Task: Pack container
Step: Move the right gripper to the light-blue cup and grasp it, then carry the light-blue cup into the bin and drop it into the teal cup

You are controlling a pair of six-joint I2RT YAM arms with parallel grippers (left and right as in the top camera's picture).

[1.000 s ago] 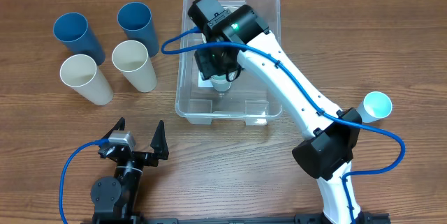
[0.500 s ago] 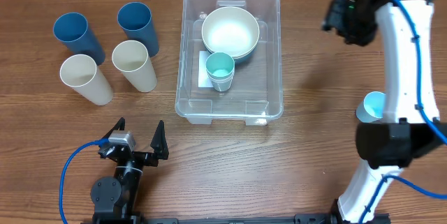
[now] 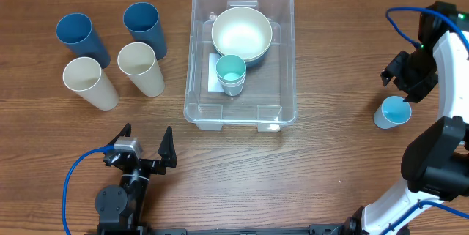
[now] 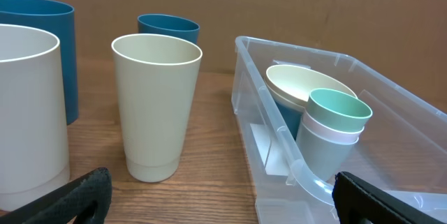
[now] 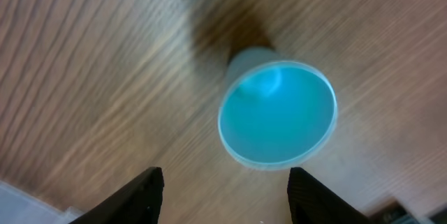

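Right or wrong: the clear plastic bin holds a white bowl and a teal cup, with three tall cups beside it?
Not three: four tall blue and cream cups stand beside the clear rectangular plastic bin, as the overhead view shows.

Bright, even light from above covers the tabletop; the tall cups cast only faint, soft shadows. Small glare spots sit on the rim of the clear container. The right wrist view is blurred: wood grain streaks, and the light blue cup is soft-edged, a dark shadow beside it. In the left wrist view the left tool is dark and unfocused.
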